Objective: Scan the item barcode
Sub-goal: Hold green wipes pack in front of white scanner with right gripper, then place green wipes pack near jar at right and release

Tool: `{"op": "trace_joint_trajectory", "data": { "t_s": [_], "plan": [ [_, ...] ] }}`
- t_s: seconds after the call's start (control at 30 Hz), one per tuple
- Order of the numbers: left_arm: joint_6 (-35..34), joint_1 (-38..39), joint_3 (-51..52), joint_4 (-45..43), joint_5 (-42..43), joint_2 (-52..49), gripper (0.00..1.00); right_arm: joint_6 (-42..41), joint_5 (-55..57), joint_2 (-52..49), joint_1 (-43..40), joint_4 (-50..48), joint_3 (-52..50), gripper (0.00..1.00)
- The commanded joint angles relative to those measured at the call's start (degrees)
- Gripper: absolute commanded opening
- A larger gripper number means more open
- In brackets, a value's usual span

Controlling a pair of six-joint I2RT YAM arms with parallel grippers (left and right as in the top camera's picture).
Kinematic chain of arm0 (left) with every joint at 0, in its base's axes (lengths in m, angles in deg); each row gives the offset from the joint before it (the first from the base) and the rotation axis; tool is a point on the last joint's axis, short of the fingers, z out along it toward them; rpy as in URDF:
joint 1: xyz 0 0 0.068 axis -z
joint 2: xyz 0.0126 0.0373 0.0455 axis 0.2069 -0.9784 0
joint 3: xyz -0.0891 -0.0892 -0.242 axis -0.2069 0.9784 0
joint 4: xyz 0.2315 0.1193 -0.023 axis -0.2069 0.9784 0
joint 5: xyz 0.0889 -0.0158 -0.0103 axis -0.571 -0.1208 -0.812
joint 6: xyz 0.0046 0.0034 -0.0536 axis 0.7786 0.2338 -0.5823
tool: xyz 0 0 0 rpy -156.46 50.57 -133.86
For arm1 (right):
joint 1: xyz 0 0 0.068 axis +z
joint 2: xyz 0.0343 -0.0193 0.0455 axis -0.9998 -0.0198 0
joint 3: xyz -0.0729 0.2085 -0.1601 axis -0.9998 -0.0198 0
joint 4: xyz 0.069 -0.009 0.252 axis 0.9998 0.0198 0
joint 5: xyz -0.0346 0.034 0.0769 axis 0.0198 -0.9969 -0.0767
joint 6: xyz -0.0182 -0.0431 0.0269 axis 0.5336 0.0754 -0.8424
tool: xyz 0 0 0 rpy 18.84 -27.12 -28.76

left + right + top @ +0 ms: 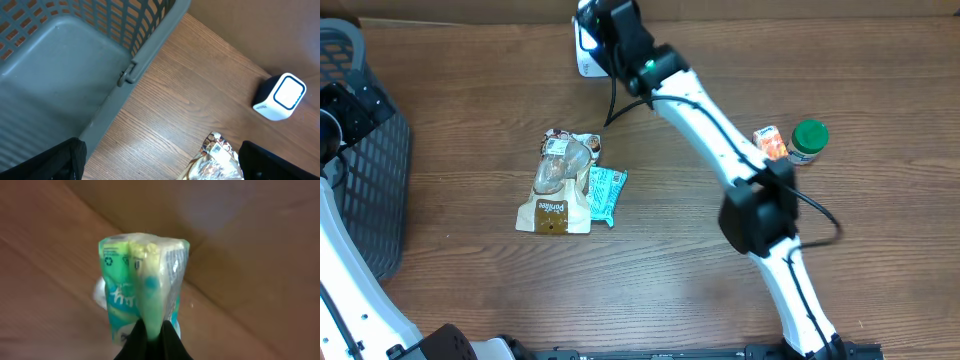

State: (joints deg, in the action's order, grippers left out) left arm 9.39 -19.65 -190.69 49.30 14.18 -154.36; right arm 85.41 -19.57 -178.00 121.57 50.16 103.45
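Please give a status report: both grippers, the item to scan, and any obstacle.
Right gripper shut on green plastic snack packet, held at white cube scanner. Left gripper open, empty, beside grey plastic basket. No obstacle seen.

Glossy crinkled plastic packet [142, 287]; matt grey plastic basket [60, 85]; smooth wood-grain table [470, 290]; shiny foil pouch [560, 185].

Overhead looks straight down on the desk [470, 290]; left wrist view, low, shares its scanner [280, 97] and basket [60, 65]; right wrist view is close-up.
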Motion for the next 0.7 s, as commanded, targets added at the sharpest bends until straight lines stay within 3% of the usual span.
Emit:
{"op": "trace_joint_trajectory", "data": {
  "t_s": [0.0, 0.23, 0.37, 0.67],
  "plan": [
    [1.1, 0.1, -0.2, -0.2, -0.2, 0.2, 1.0, -18.5, -7.1, 12.6, -0.3, 10.3, 0.7, 0.04],
    [1.1, 0.1, -0.2, -0.2, -0.2, 0.2, 1.0, -28.4, -7.1, 18.5, -3.5, 42.4, 0.7, 0.04],
    [1.1, 0.1, -0.2, -0.2, -0.2, 0.2, 1.0, -32.9, -7.1, 17.1, -7.6, 54.3, 0.1, 0.04],
    [1.1, 0.1, -0.2, -0.2, -0.2, 0.2, 1.0, -32.9, -7.3, 16.6, -17.8, 53.2, -16.5, 0.04]
  ]
}}
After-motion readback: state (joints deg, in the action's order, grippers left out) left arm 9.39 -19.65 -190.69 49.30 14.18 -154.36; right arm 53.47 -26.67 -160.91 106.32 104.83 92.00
